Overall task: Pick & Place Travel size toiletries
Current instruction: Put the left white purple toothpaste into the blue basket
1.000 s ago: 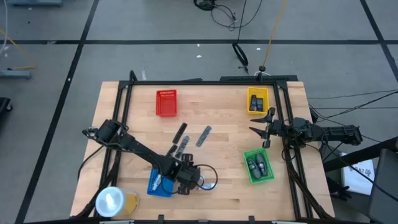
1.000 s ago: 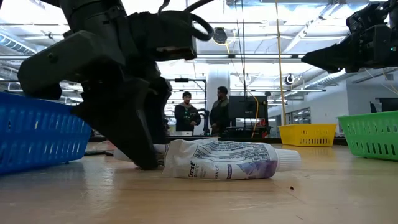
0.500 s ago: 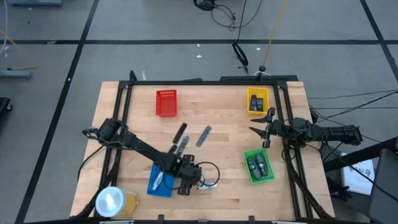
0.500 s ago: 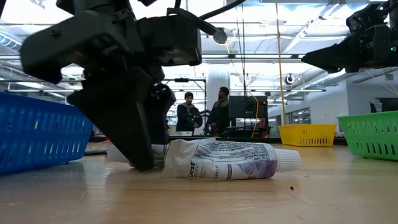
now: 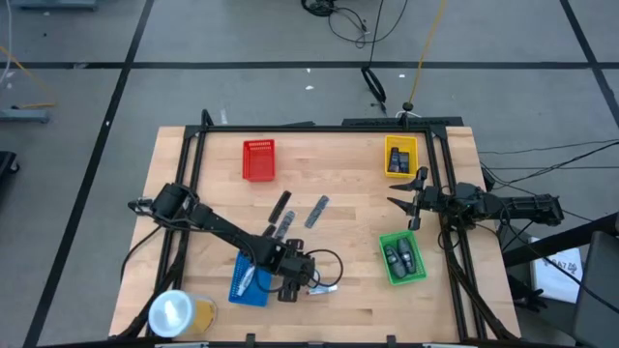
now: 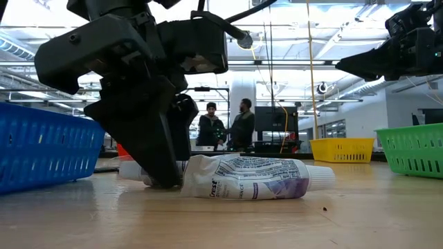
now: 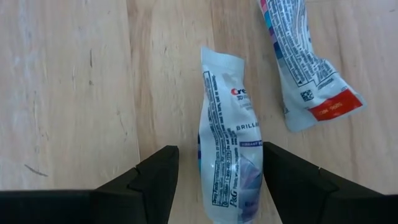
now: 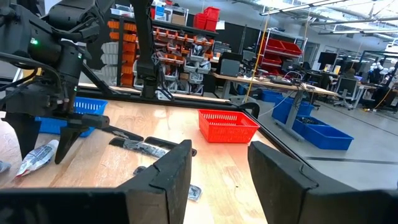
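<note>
From the high view I am seeing the left gripper (image 5: 290, 287) sitting low in the frame's centre, just right of the blue tray (image 5: 249, 282), with a white toothpaste tube (image 5: 323, 286) poking out to its right. The right gripper (image 5: 404, 205) is waiting at centre right, between the yellow tray (image 5: 400, 157) and the green tray (image 5: 402, 258); a red tray (image 5: 258, 159) is lying at upper centre-left, with dark sticks (image 5: 281, 205) on the wood below it. In the low view I am watching the left gripper (image 6: 160, 181) pressing down on the table at the crimped end of the toothpaste tube (image 6: 252, 177), left of centre. In the left wrist view the fingers (image 7: 153, 179) are standing apart on either side of the toothpaste tube (image 7: 225, 162), not squeezing it, and a second tube (image 7: 305, 65) is lying at the upper right. In the right wrist view the right gripper (image 8: 217, 171) is hanging open and empty, facing the red tray (image 8: 228, 125).
</note>
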